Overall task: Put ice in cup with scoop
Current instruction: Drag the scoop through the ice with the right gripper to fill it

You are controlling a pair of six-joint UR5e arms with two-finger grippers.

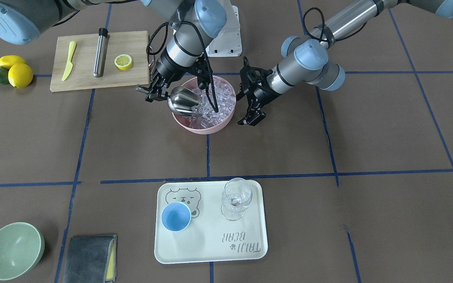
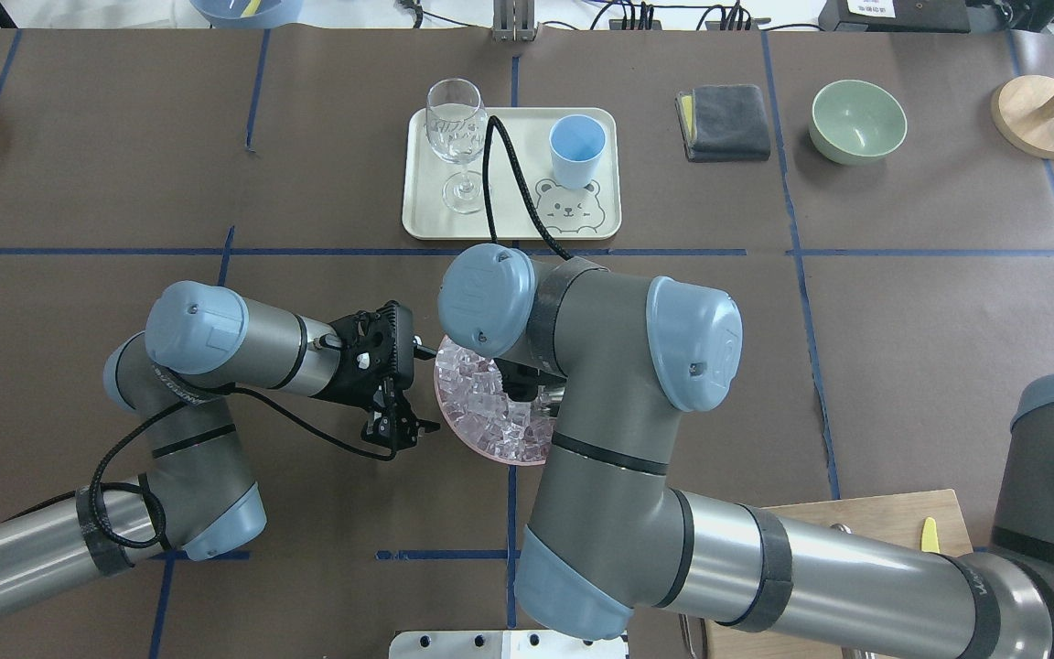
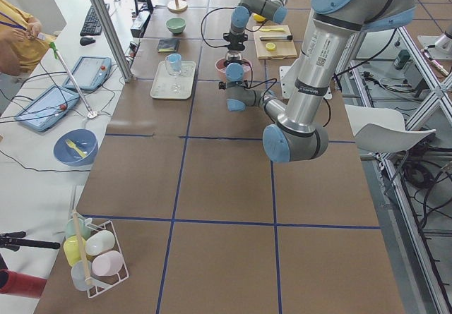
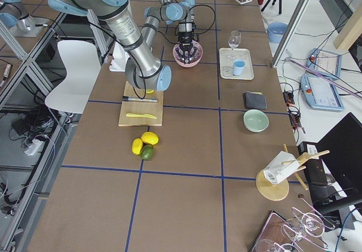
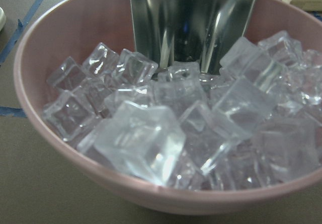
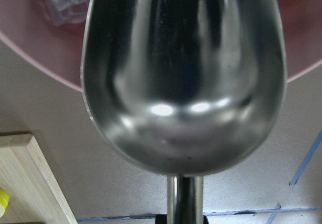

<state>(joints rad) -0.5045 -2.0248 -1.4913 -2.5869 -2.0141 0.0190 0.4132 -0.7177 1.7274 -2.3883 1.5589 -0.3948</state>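
Note:
The steel scoop point(image 1: 183, 103) is tilted with its mouth pushed into the ice point(image 1: 220, 98) in a pink bowl point(image 1: 207, 129). My right gripper point(image 1: 156, 92) is shut on the scoop's handle at the bowl's edge. The scoop fills the right wrist view point(image 6: 183, 78) and shows at the top of the left wrist view point(image 5: 193, 22), behind the ice point(image 5: 151, 138). My left gripper point(image 1: 252, 117) is open and empty, just beside the bowl's other side; it also shows in the overhead view point(image 2: 396, 428). The light-blue cup point(image 1: 176, 216) stands empty on a cream tray point(image 1: 210, 251).
A clear stemmed glass point(image 1: 236, 198) stands on the tray beside the cup. A wooden board point(image 1: 85, 74) holds a yellow knife, a steel cylinder point(image 1: 100, 53) and a lemon half. Lemons point(image 1: 20, 74), a green bowl point(image 1: 12, 250) and a grey cloth point(image 1: 89, 259) lie at the table's sides.

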